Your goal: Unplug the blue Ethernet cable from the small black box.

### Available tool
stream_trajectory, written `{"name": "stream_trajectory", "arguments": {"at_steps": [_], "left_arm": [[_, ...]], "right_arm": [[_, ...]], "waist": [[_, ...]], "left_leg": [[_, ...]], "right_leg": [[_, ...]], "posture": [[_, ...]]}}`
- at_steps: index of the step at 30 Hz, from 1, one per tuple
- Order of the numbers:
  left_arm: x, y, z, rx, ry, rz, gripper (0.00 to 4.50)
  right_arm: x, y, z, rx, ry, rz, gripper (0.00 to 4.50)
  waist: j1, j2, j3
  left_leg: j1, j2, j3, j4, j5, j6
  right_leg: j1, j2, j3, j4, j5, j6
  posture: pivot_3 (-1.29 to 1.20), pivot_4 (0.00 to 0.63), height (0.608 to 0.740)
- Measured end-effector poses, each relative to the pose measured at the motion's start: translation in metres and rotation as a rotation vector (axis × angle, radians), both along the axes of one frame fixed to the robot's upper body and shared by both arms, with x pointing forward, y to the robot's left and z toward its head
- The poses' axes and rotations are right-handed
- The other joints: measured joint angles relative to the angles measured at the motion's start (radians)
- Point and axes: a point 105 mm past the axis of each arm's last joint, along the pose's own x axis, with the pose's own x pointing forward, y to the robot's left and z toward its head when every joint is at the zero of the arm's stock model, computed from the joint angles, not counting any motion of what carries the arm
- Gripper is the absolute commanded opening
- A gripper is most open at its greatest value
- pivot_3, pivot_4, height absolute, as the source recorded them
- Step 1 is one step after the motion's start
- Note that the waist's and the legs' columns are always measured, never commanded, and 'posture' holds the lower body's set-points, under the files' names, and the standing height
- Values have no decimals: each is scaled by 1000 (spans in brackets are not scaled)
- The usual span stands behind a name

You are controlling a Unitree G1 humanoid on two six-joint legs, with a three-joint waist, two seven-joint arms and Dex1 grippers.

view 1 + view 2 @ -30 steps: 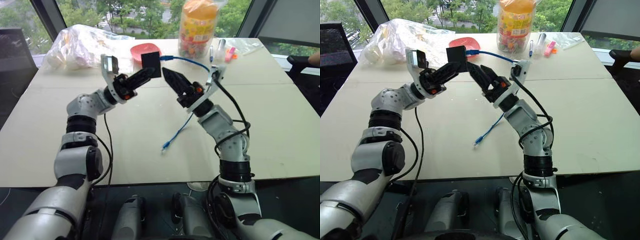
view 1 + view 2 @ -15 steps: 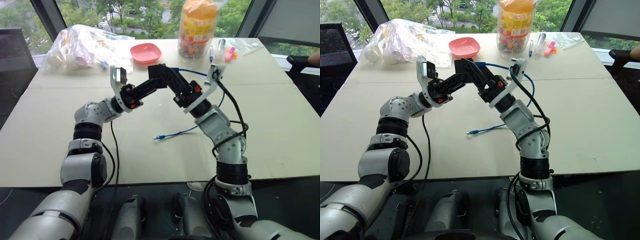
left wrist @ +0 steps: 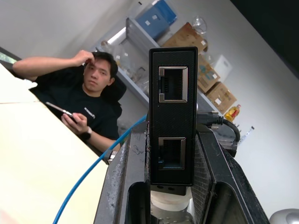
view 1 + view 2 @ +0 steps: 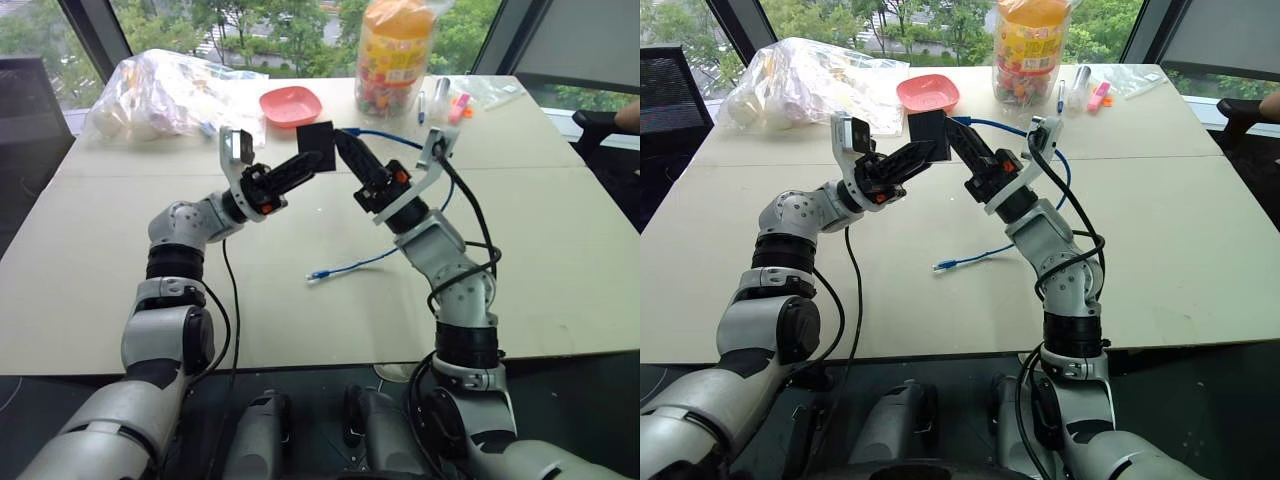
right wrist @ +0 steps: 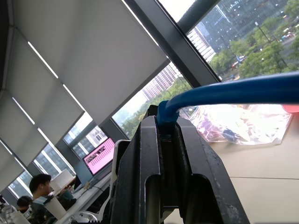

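Note:
My left gripper (image 4: pixel 310 160) is shut on the small black box (image 4: pixel 315 137) and holds it up over the table. In the left wrist view the box (image 3: pixel 172 121) stands between the fingers (image 3: pixel 122 177), and the two ports facing the camera look empty. My right gripper (image 4: pixel 345 145) is shut on the end of the blue Ethernet cable (image 5: pixel 233 91), right beside the box. I cannot tell whether the plug sits in a port. From there the cable (image 4: pixel 400 135) loops behind the right arm, and its free end (image 4: pixel 315 275) lies on the table.
On the far side of the beige table (image 4: pixel 560 250) are a pink dish (image 4: pixel 291 104), a clear plastic bag (image 4: pixel 165 95), a jar of sweets (image 4: pixel 395 55) and some pens (image 4: pixel 440 100). A seated person (image 3: pixel 88 93) is beyond the table.
The right gripper was open beside the box; it has shut on the cable end. The box moved only slightly.

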Motion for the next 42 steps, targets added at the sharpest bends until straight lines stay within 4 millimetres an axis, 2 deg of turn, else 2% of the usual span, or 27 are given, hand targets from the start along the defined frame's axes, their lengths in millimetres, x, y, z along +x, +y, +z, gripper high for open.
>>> {"name": "stream_trajectory", "arguments": {"at_steps": [9,10,13,15,18,20,23,26,28,30,32,35,39,42], "left_arm": [[9,8,-5,36,30,50,497],[13,18,-2,36,21,95,497],[19,59,13,24,-31,228,497],[19,65,17,12,-46,248,497],[19,48,11,2,-30,205,497],[23,32,3,64,-52,221,497],[37,16,-11,222,-125,363,497],[48,-1,-29,390,-250,514,497],[48,-16,-42,445,-312,565,497],[48,-27,-51,480,-358,603,497],[49,-35,-51,500,-406,639,497],[53,-39,-57,540,-435,689,497],[64,-36,-73,617,-409,771,497],[70,-34,-79,679,-412,820,497]], "right_arm": [[13,-3,-5,32,77,-17,15],[15,-11,-1,45,71,-47,15],[26,-55,-1,66,72,-192,15],[29,-72,-1,80,74,-248,15],[31,-67,-2,69,80,-237,15],[36,-69,-7,19,97,-259,15],[54,-94,-23,-149,169,-375,15],[72,-125,-55,-358,312,-488,15],[78,-145,-82,-504,402,-546,869],[79,-151,-101,-578,449,-546,1741],[80,-151,-113,-620,464,-528,2782],[81,-148,-118,-677,445,-510,4434],[72,-125,-110,-743,344,-405,4434],[54,-99,-102,-754,242,-289,4434]], "waist": [[0,0,0],[0,0,0],[-1,0,0],[4,0,0],[6,0,0],[3,0,0],[3,0,0],[3,0,0],[3,0,0],[1,0,0],[-3,0,0],[-1,0,0],[1,0,0],[3,0,0]], "left_leg": [[0,0,0,0,0,0],[0,0,0,0,0,0],[0,0,0,-1,0,0],[0,0,0,-1,0,0],[0,-1,0,-1,0,0],[0,-1,1,0,0,0],[0,-2,2,0,0,0],[0,-2,3,-1,0,0],[0,-1,3,-2,0,0],[-1,-1,4,-2,0,0],[0,-1,5,-2,0,0],[0,-1,5,-1,0,0],[0,1,4,-1,0,0],[-1,1,3,-1,0,0]], "right_leg": [[0,0,0,0,0,0],[0,0,0,0,0,0],[-1,0,0,0,0,0],[0,0,0,-1,0,0],[0,-1,0,-1,0,0],[0,-1,0,-1,0,0],[1,-2,1,-1,0,0],[0,-2,1,-1,0,0],[-1,-2,1,-1,0,0],[-2,-1,1,-1,0,0],[-3,0,2,-1,0,0],[-2,1,2,0,0,1],[-2,1,2,0,-1,2],[-2,0,2,-1,-1,3]], "posture": [[0,150,740],[0,150,740],[0,150,740],[0,150,740],[0,150,740],[0,150,740],[0,150,740],[0,150,740],[0,150,740],[0,150,740],[0,150,740],[0,150,740],[0,150,740],[0,150,740]]}}
